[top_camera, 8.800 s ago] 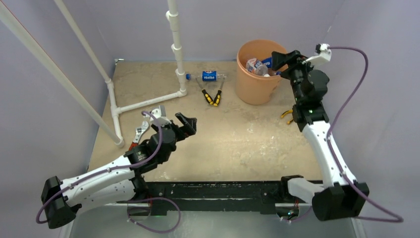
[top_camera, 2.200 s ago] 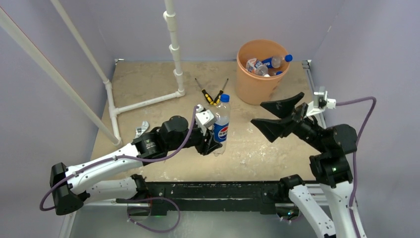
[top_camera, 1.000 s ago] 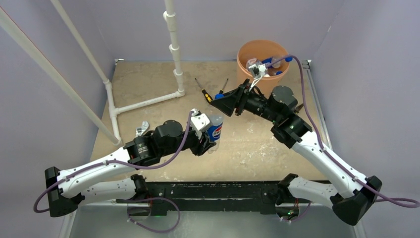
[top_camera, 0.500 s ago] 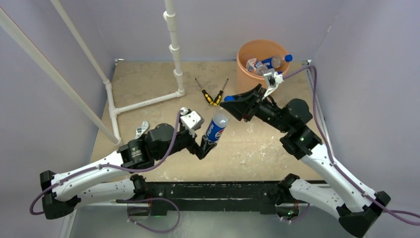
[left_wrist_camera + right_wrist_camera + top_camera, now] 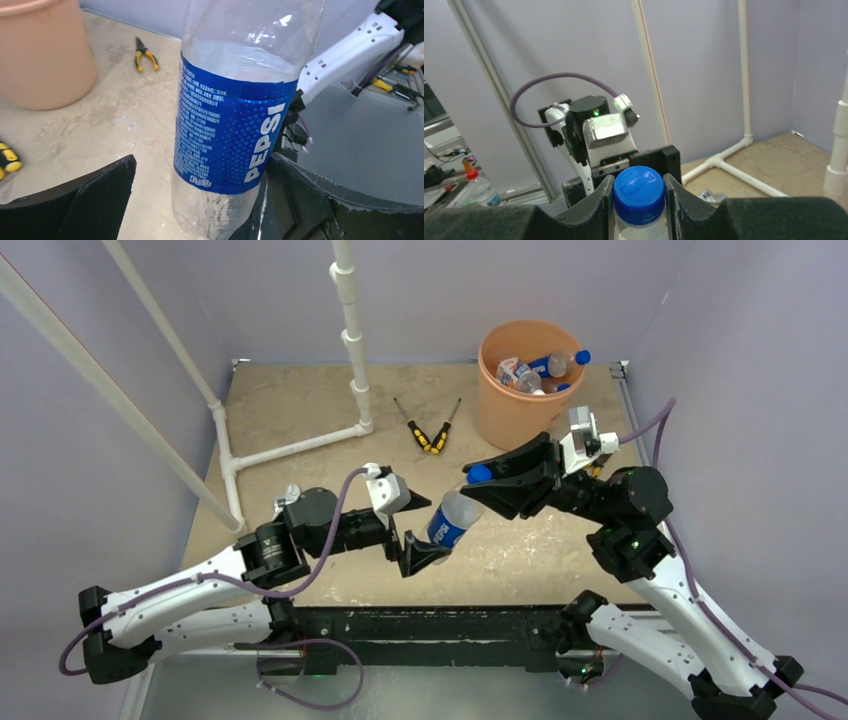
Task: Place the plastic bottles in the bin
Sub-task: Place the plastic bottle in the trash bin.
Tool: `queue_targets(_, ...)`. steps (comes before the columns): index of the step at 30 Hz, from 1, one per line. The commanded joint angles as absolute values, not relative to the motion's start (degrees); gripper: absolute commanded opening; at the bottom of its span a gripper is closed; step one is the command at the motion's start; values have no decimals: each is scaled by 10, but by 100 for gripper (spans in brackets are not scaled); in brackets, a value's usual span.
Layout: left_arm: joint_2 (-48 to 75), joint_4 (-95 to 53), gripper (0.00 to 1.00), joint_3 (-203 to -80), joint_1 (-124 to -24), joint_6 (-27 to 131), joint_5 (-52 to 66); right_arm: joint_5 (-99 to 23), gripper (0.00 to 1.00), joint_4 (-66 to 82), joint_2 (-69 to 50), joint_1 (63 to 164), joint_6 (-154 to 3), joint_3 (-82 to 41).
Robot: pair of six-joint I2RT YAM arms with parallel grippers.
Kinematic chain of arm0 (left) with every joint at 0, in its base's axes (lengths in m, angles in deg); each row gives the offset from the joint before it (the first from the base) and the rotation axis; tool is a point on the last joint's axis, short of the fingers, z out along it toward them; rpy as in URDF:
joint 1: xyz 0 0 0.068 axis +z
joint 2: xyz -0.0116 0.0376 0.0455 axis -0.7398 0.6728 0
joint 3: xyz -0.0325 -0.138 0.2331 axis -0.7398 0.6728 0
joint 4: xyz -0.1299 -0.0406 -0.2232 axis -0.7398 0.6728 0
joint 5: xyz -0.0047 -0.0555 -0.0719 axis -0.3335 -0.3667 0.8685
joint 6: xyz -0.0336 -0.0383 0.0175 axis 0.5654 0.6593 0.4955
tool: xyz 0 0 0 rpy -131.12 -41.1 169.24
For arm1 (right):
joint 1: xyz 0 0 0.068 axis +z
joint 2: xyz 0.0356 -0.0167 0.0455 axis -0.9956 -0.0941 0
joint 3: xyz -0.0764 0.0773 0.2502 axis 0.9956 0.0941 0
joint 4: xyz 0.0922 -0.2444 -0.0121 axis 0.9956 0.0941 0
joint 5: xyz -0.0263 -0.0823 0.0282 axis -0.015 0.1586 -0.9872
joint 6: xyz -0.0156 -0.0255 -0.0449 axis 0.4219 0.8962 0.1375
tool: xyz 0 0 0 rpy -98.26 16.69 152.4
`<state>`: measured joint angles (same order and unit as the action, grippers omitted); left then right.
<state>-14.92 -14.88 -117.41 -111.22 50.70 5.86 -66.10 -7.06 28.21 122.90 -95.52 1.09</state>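
Observation:
A clear plastic bottle (image 5: 452,520) with a blue Pepsi label (image 5: 235,125) hangs tilted over the table's near middle. My right gripper (image 5: 480,480) is shut on its blue cap (image 5: 639,187), one finger on each side. My left gripper (image 5: 413,527) stands open around the bottle's lower end. Its left finger (image 5: 97,200) is well clear of the bottle and its right finger (image 5: 310,200) is close beside it. The orange bin (image 5: 515,415) stands at the back right with several bottles (image 5: 540,368) inside, and shows again in the left wrist view (image 5: 45,60).
Yellow-and-black handled screwdrivers (image 5: 432,430) lie left of the bin. A white pipe frame (image 5: 300,445) runs across the back left of the table. A metal wrench (image 5: 711,196) lies near the left arm. Pliers lie by the right edge.
My left gripper has opened and drawn back to the left, letting go of the bottle. My right gripper has shut on the cap and pulled the bottle toward the right, tilted.

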Motion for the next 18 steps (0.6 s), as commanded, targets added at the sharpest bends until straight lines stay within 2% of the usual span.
queue_targets(1, -124, -204, 99, -1207, -1112, 496, 143, -703, 0, -144, 290, 1231, -989, 25)
queue_targets(8, -83, -240, 97, -1213, -1112, 498, 159, -727, 0, -209, 277, 1232, -1033, 37)
queue_targets(10, -77, -239, 88, -1213, -1112, 495, 160, -722, 0, -203, 279, 1232, -1032, 36)
queue_targets(13, -75, -230, 68, -1213, -1112, 495, 142, -690, 0, -154, 279, 1231, -1010, 14)
queue_targets(14, -75, -223, 59, -1216, -1112, 496, 129, -678, 2, -131, 279, 1231, -1002, 5)
queue_targets(16, -78, -215, 46, -1217, -1112, 494, 109, -653, 29, -87, 278, 1232, -988, -15)
queue_targets(17, -81, -215, 43, -1215, -1112, 492, 98, -640, 44, -68, 277, 1232, -984, -23)
queue_targets(18, -84, -216, 41, -1214, -1112, 491, 90, -628, 55, -52, 276, 1232, -982, -32)
